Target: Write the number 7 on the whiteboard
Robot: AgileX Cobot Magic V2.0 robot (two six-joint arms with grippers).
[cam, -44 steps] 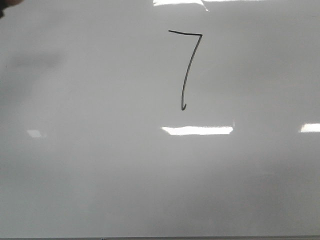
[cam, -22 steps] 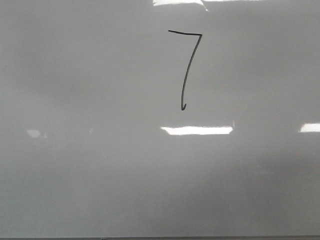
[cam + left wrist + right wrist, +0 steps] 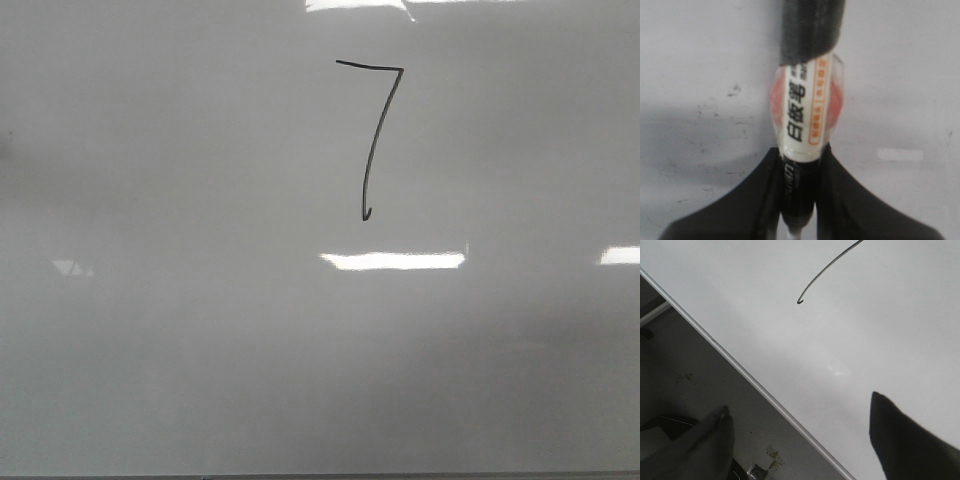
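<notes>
Front view shows the number 7 [image 3: 375,140] finished high on the whiteboard [image 3: 200,350] — my left gripper [image 3: 799,200] pinches the marker [image 3: 802,115], right gripper [image 3: 800,435] spread — so I judge only retreat remains.

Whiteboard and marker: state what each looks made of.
The whiteboard looks like a smooth, glossy coated panel, since it mirrors bright rectangular lights; what lies under the coating cannot be told. The marker, clamped in the left gripper, looks like plastic: a black barrel under a glossy printed white label.
</notes>
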